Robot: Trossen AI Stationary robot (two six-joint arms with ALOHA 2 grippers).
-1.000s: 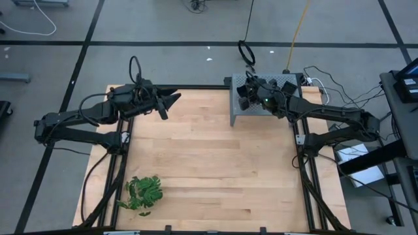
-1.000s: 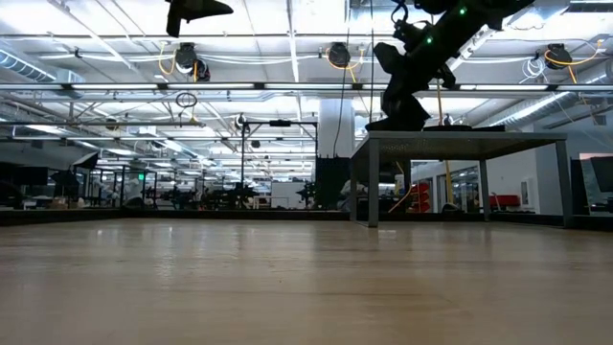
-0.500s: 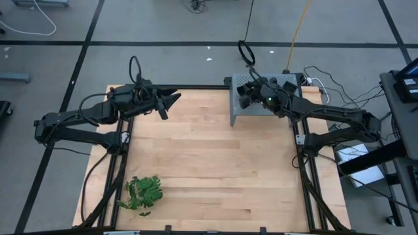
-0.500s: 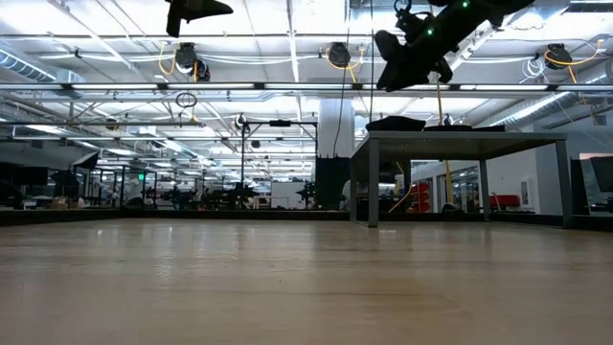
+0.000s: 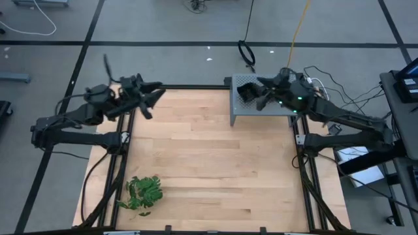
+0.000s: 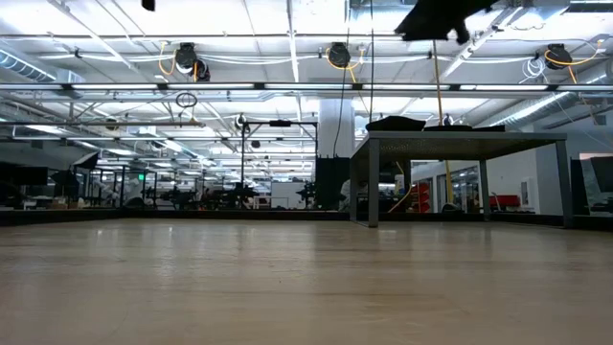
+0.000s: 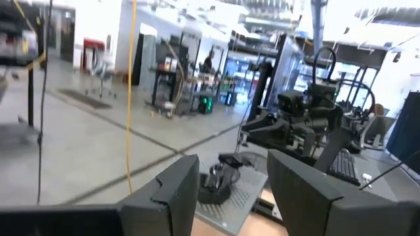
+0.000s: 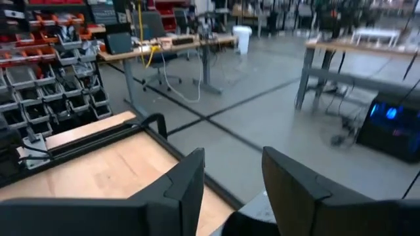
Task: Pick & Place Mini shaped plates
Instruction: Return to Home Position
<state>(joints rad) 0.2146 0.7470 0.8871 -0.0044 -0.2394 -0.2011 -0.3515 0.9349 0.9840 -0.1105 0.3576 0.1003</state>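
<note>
Two grippers are hanging w/ fingers spread, holding nothing: right gripper (image 5: 260,93) just over the grey shelf (image 5: 251,115), left gripper (image 5: 154,99) over the table (image 5: 209,163) edge, well apart. Black plates (image 5: 245,91) are sitting on the shelf, right by it. If the right arm is dipping on its way home, it could knock plates off.

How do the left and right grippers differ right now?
The left gripper hangs over the table's far left corner, the right gripper over the grey shelf. Black plates lie by the right gripper, none by the left gripper. Both are open and empty.
</note>
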